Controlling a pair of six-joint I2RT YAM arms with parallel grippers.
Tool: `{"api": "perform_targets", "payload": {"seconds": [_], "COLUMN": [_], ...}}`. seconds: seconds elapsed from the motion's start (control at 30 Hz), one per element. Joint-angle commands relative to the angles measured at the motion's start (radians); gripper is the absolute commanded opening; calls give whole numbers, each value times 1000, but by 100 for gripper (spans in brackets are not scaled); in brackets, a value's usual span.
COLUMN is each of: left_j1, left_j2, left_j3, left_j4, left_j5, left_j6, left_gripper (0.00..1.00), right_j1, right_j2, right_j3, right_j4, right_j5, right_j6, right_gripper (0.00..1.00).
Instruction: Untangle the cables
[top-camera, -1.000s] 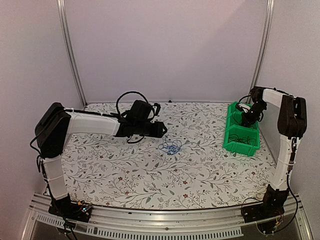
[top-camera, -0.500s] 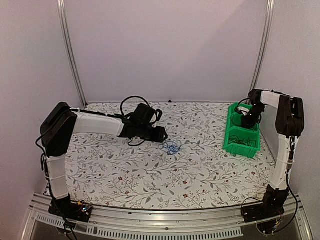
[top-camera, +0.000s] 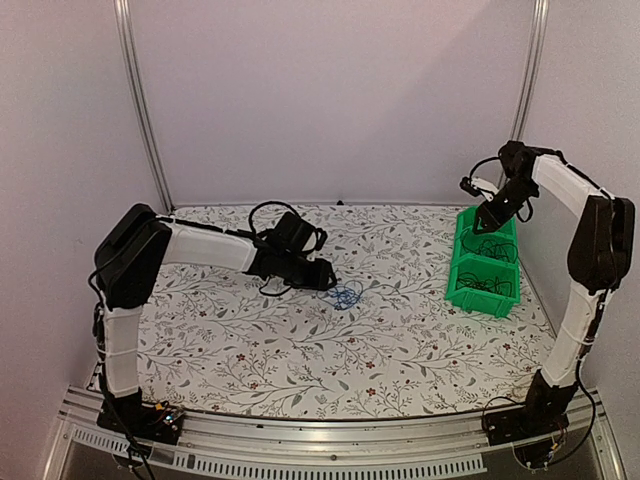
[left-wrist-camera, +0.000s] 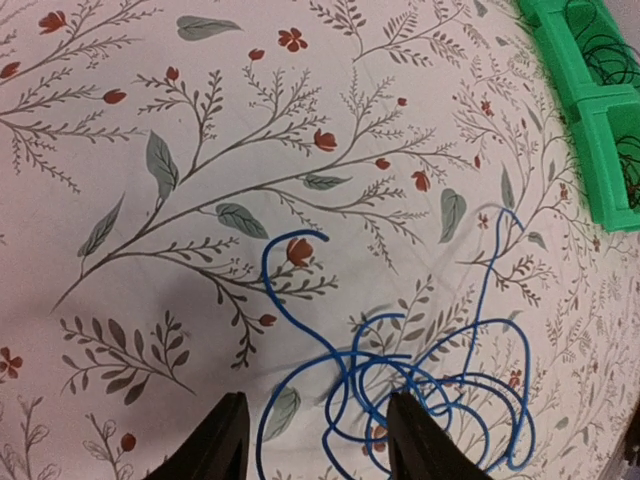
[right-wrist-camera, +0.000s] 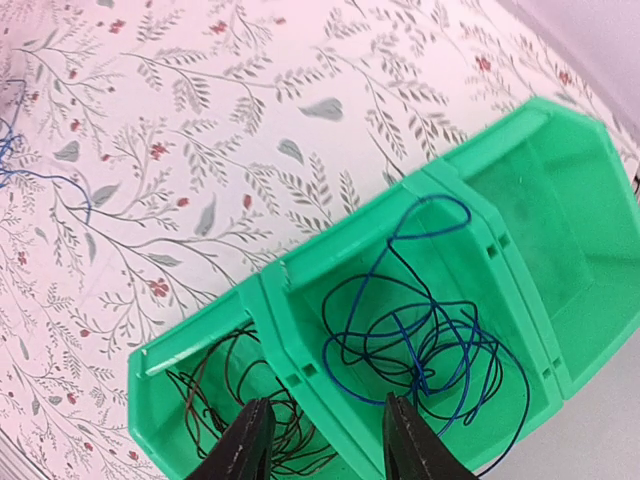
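Blue cables (left-wrist-camera: 400, 380) lie centred on the bench (top-camera: 250, 350), stretched toward the right-edge green bins (top-camera: 480, 297); left tool (left-wrist-camera: 310, 440) and right tool (right-wrist-camera: 320, 435) both gape.

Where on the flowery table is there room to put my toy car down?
The wide near strip of the table, just beyond the arm bases, is bare; so is the stretch between the blue cable tangle and the green bins. Crowded: the middle, where the left gripper sits at the tangle, and the bins, which hold cables.
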Motion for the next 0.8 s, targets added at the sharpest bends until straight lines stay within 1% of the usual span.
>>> {"api": "perform_targets", "payload": {"seconds": [0.0, 0.17, 0.23, 0.3, 0.33, 0.4, 0.5, 0.6, 0.67, 0.7, 0.77], "left_j1": [29, 38, 37, 38, 40, 45, 45, 40, 36, 31, 20], "left_j2": [62, 178, 231, 267, 276, 284, 268, 196, 121, 76, -11], "left_j3": [78, 203, 258, 292, 299, 300, 305, 302, 300, 296, 282], "left_j4": [22, 29, 34, 26, 25, 30, 42, 81, 111, 170, 228], "left_j5": [-6, -11, 10, 13, 12, 12, 7, 2, 21, 29, 48], "left_j6": [-25, -4, 17, 26, 22, 19, 24, 43, 52, 56, 64], "left_gripper": [49, 45, 43, 38, 34, 23, 0, 0, 0, 0, 0], "right_j1": [75, 125, 137, 143, 144, 145, 148, 160, 175, 178, 188], "right_j2": [-65, -67, -63, -62, -63, -65, -74, -83, -87, -88, -82], "right_j3": [-23, 5, 14, 16, 17, 19, 18, 20, 20, 22, 30], "right_j4": [42, 56, 55, 55, 57, 60, 67, 74, 100, 118, 166], "right_j5": [-49, -99, -106, -111, -114, -128, -177, -292, -382, -430, -551], "right_j6": [-57, -57, -56, -58, -59, -60, -63, -63, -41, -26, 23], "right_gripper": [42, 42, 42, 42, 42, 42, 42, 44, 50, 53, 60]}}
